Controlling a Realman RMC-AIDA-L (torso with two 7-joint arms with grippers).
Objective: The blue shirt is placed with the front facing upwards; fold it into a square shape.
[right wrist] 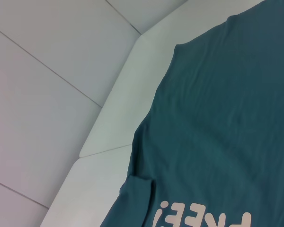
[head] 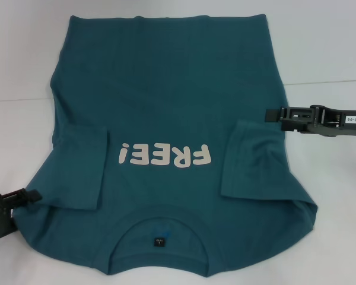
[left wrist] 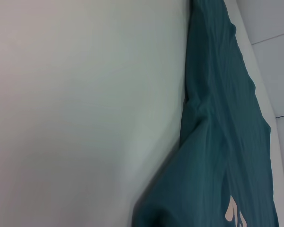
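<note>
The blue shirt [head: 166,89] lies flat on the white table [head: 326,196], front up, with its collar nearest me. Cream "FREE!" lettering [head: 165,155] crosses the chest above a small dark neck label [head: 159,242]. Both short sleeves are folded inward onto the chest, one at the left [head: 77,169] and one at the right [head: 249,160]. My left gripper [head: 31,196] sits low at the shirt's left shoulder edge. My right gripper [head: 269,114] hovers at the shirt's right side edge, above the right sleeve. The wrist views show only the shirt [left wrist: 217,142] [right wrist: 227,118], the table and the floor.
White tabletop [left wrist: 85,118] runs along both sides of the shirt. A seam in the tabletop lies behind the right gripper. Past the table corner [right wrist: 142,40], pale tiled floor [right wrist: 47,104] shows in the right wrist view.
</note>
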